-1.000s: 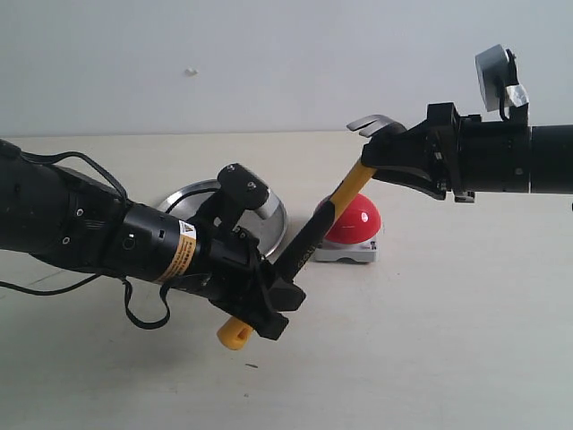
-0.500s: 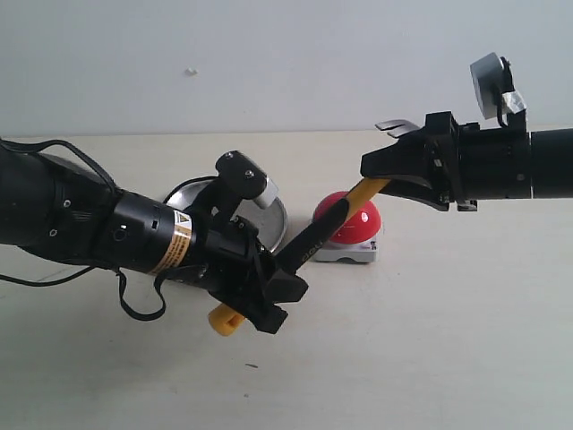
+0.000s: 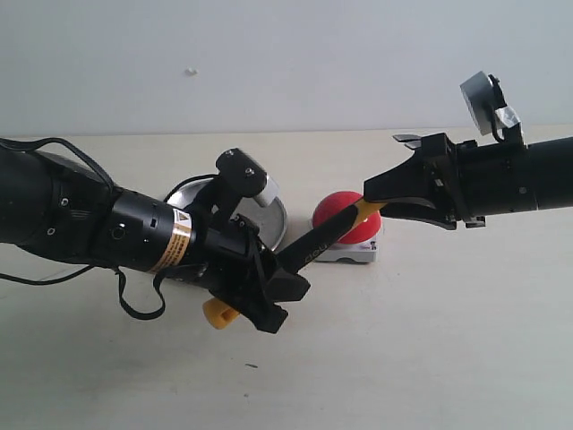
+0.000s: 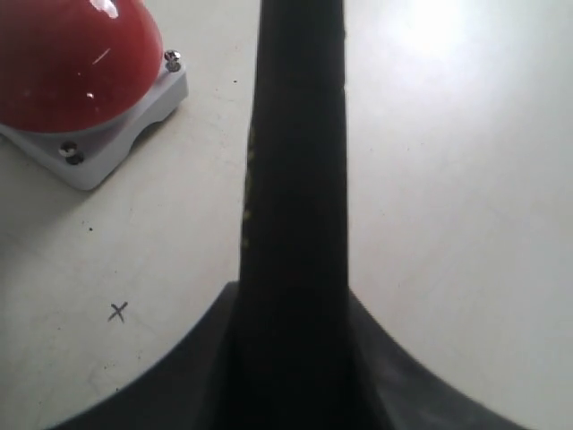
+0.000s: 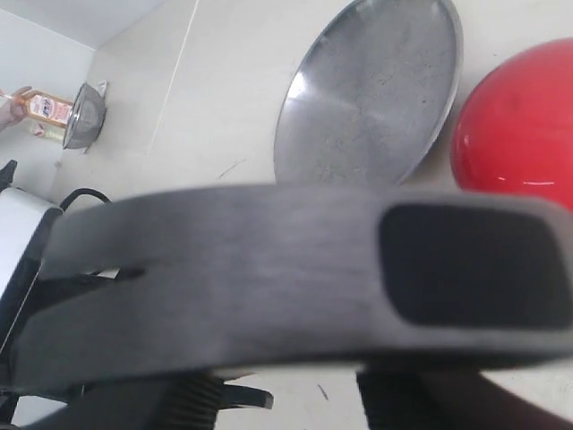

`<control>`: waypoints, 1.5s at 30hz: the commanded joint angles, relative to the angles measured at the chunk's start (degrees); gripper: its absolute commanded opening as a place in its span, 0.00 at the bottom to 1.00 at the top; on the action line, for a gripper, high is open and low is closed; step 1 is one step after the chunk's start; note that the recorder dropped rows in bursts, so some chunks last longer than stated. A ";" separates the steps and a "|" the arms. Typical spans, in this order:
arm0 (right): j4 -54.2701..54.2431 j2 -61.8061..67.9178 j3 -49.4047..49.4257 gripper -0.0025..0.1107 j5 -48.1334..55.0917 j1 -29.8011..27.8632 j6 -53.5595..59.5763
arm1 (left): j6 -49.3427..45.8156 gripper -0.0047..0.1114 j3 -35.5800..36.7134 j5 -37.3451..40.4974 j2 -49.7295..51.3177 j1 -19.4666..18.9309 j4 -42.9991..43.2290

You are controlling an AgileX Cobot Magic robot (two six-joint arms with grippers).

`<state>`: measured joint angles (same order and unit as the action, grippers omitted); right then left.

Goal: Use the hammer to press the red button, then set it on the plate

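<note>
The hammer (image 3: 318,246) slants across the middle of the exterior view, with its yellow looped tip (image 3: 218,313) low on the left. Its dark head (image 3: 410,139) is high on the right. My left gripper (image 3: 282,288) is shut on the black lower handle (image 4: 295,179). My right gripper (image 3: 372,204) is part open around the yellow neck just under the head. That head (image 5: 251,260) fills the right wrist view and hides the fingertips there. The red button (image 3: 333,206) sits behind the handle, also seen in both wrist views (image 4: 76,54) (image 5: 519,125). The plate (image 3: 277,222) lies left of it, mostly behind my left arm.
A black cable (image 3: 143,313) loops under the left arm onto the table. A small X mark (image 4: 117,311) is drawn on the table near the button's grey base (image 4: 107,143). A bottle and a metal object (image 5: 54,112) stand far off beyond the plate (image 5: 376,98).
The hammer has tipped flatter. Its head and my right gripper moved down, over the button. The yellow tip and my left gripper shifted left and slightly up.
</note>
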<state>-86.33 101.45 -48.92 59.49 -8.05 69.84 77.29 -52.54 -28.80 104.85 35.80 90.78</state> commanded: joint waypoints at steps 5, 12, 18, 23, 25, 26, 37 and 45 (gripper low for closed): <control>0.11 -0.68 -0.01 0.51 1.69 0.05 0.38 | -0.14 0.04 -0.49 -1.42 -0.93 0.13 -1.56; 1.40 -0.68 -0.01 0.54 1.70 0.05 0.38 | -0.14 0.04 -0.49 -1.42 -0.93 0.13 -1.56; 3.97 -0.68 -0.01 0.54 1.57 0.05 -1.00 | -0.14 0.04 -0.49 -1.42 -0.93 0.13 -1.56; 2.89 -2.00 1.87 0.54 -0.63 0.05 -0.60 | 0.47 0.04 -0.49 -2.02 -0.93 -0.78 -2.05; 2.89 -2.88 3.14 0.54 -2.55 0.05 0.19 | 0.47 0.04 -0.49 -3.07 -0.93 -1.26 -2.05; 2.47 -3.21 3.73 0.54 -3.08 0.05 0.82 | 0.78 0.04 -0.49 -3.36 -0.93 -1.36 -2.05; -11.11 -11.56 16.45 0.54 -2.10 0.05 19.45 | 2.75 0.04 -0.49 -2.85 -1.47 -1.48 -2.15; -13.62 -25.13 29.33 0.29 -7.03 0.05 30.58 | 6.13 0.04 -0.49 -1.51 -5.14 -1.48 -2.15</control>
<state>-98.65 81.06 -22.38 54.79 -8.05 97.51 82.35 -52.54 -29.80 102.11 34.42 90.86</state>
